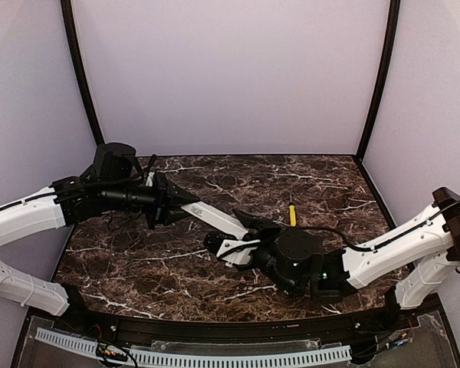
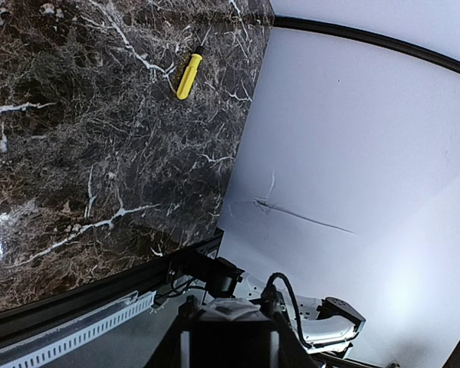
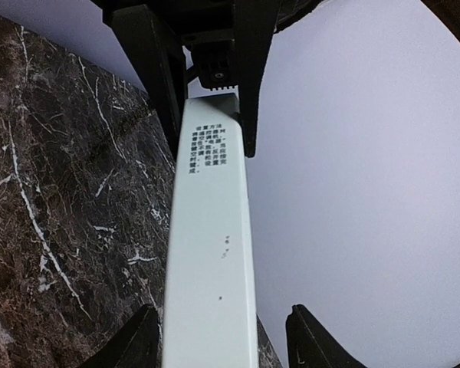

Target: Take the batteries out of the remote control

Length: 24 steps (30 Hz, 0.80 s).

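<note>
Holding remote seemingly up off worktop w/ L claw pinched on its far end. Looks like an early step: getting at battery bay. Shows no batteries anywhere. Shows only a plain white face w/ small print in R wrist view, so can't tell bay state. Has R claw spread, fingers flanking near end of bar, one side close or touching, other w/ clear gap. Poses L arm low from left, wrist approx level. Poses R arm in from right, forearm low, wrist aimed along bar. Next prob calls for closing R claw on bar or turning it to expose bay, then loosening L pinch. Has screwdriver lying on worktop just beyond R wrist, apart from remote.
</note>
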Motion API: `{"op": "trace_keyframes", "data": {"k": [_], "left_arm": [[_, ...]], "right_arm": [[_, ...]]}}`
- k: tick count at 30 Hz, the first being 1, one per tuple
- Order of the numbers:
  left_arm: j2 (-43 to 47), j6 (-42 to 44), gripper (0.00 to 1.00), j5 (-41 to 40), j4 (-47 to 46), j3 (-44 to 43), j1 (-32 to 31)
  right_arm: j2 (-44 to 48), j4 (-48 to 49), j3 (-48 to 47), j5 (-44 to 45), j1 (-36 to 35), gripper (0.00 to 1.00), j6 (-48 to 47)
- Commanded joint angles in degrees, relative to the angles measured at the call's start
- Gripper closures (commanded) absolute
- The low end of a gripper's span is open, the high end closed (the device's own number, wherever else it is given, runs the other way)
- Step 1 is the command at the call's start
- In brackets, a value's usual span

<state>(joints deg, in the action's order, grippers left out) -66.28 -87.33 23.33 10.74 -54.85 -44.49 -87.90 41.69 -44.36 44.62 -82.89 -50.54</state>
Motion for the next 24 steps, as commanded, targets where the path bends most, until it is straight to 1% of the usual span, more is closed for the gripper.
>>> {"op": "trace_keyframes", "data": {"k": [1, 6, 10, 12, 14, 15, 16, 17, 18, 19, 20, 21, 22, 23, 24], "left_arm": [[1.91, -0.5, 0.99, 0.45, -1.09, 0.84, 0.4], [2.16, -0.55, 0.98, 0.4, -0.79, 0.86, 0.46], [2.43, -0.71, 0.97, 0.22, -0.72, 1.09, 0.46], [2.73, -1.12, 0.94, 0.02, -0.55, 1.21, 0.46], [3.0, -1.41, 0.87, -0.3, -0.22, 1.28, 0.5], [3.09, -1.7, 0.8, -0.3, -0.21, 1.42, 0.51], [3.26, -1.79, 0.71, -0.3, -0.37, 1.46, 0.48], [3.35, -2.03, 0.66, -0.3, -0.46, 1.6, 0.46], [3.53, -2.13, 0.54, -0.5, -0.48, 1.68, 0.46], [3.66, -2.23, 0.49, -0.58, -0.51, 1.79, 0.46], [3.87, -2.23, 0.39, -0.86, -0.58, 1.82, 0.5], [4.01, -2.23, 0.34, -1.02, -0.56, 1.95, 0.47], [4.22, -2.32, 0.27, -1.27, -0.51, 1.99, 0.46], [4.31, -2.34, 0.24, -1.36, -0.36, 2.02, 0.48], [4.49, -2.24, 0.18, -1.69, -0.28, 2.02, 0.47]], "right_arm": [[-1.72, 4.25, -2.1, 4.09, -0.43, 0.46, -3.16], [-3.21, 9.02, -2.14, 6.4, -0.42, 0.57, -7.27], [-3.46, 9.52, -2.52, 6.92, -0.41, 0.64, -7.83], [-3.62, 9.29, -2.73, 7.22, -0.38, 0.68, -7.82], [-3.77, 9.13, -3.04, 7.45, -0.42, 0.73, -7.77], [-3.82, 8.9, -3.22, 7.43, -0.38, 0.75, -7.7], [-3.85, 8.6, -3.38, 7.43, -0.41, 0.77, -7.38], [-3.94, 8.23, -3.55, 7.48, -0.38, 0.78, -7.07], [-3.95, 7.97, -3.69, 7.45, -0.42, 0.8, -6.65], [-3.84, 7.55, -3.71, 7.44, -0.43, 0.82, -6.03], [-3.66, 6.95, -3.79, 7.35, -0.43, 0.84, -5.31], [-3.42, 6.39, -3.85, 7.26, -0.43, 0.86, -4.4], [-3.23, 5.74, -3.89, 7.17, -0.43, 0.87, -3.49], [-3.05, 4.78, -4.0, 7.15, -0.36, 0.87, -2.57], [-2.81, 3.56, -4.18, 7.03, -0.3, 0.88, -1.33]]}}
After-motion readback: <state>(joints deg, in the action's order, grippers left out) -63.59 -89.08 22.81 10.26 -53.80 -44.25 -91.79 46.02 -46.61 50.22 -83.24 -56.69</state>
